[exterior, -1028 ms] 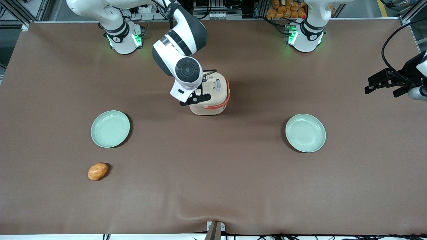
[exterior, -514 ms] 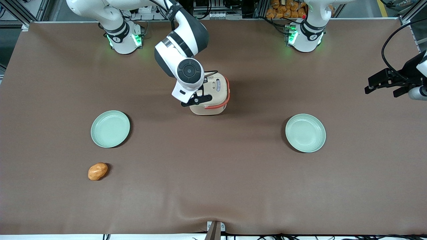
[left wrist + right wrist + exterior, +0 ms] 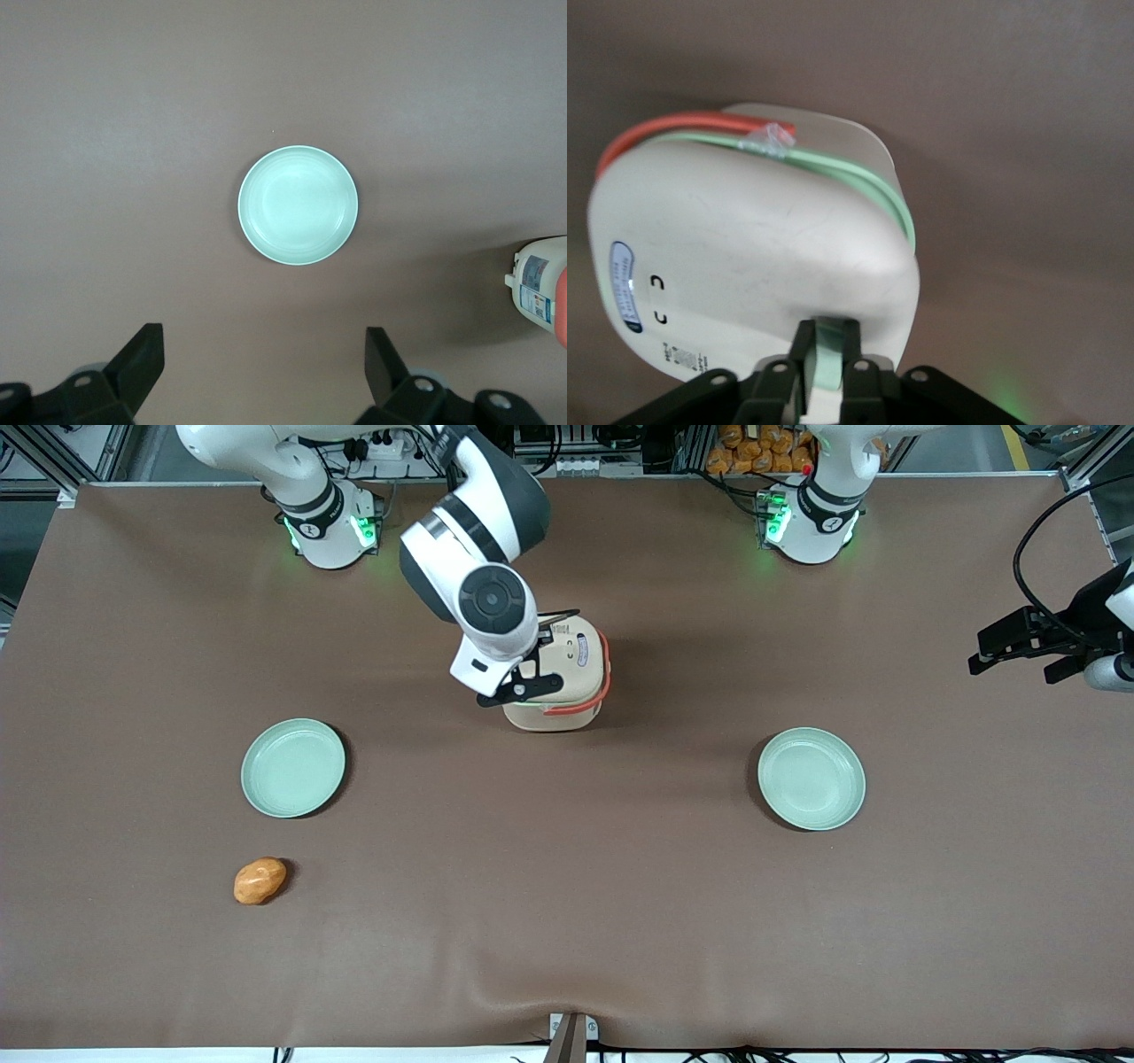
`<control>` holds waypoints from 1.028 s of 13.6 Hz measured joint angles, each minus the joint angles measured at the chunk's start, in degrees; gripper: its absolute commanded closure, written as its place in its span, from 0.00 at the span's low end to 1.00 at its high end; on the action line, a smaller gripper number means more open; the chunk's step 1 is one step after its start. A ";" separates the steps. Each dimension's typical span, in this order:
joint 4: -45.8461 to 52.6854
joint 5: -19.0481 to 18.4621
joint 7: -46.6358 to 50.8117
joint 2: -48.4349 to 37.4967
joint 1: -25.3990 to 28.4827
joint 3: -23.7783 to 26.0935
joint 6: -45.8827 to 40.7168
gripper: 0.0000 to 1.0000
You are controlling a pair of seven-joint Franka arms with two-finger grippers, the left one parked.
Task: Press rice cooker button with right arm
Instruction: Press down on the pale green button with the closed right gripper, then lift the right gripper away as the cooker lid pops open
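The cream-beige rice cooker (image 3: 571, 657) stands mid-table with its lid down and its orange-red strap handle (image 3: 576, 708) on the side nearer the front camera. The right arm (image 3: 483, 558) reaches over it. Its black gripper (image 3: 524, 687) sits on the cooker's edge toward the working arm's end. In the right wrist view the cooker (image 3: 744, 239) takes up the left and middle of the frame, with a pale green rim (image 3: 859, 177) under the lid. The gripper (image 3: 827, 329) has its fingers (image 3: 802, 350) close together with the pale green button (image 3: 827, 359) between them. The cooker's side also shows in the left wrist view (image 3: 542, 285).
Two round pale green plates lie nearer the front camera, one toward the working arm's end (image 3: 293, 768) and one toward the parked arm's end (image 3: 811, 779), also in the left wrist view (image 3: 299, 205). An orange bread roll (image 3: 260, 880) lies nearer the front camera than the first plate.
The right arm's wrist has shifted slightly away from the front camera over the cooker. A thin strip of pale green rim now shows below the gripper. The cooker stays in place.
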 measured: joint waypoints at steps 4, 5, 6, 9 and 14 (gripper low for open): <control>1.63 0.00 -0.06 -2.96 -2.50 -0.24 -0.17 0.00; 2.06 0.00 -0.07 -3.38 -2.91 -0.24 -0.17 0.00; 2.52 0.00 -0.07 -3.68 -3.36 -0.26 -0.17 0.00; 3.39 0.00 -0.07 -5.28 -5.82 -0.31 -0.48 0.00; 3.97 -0.19 -0.12 -10.86 -13.76 -0.61 -5.29 0.00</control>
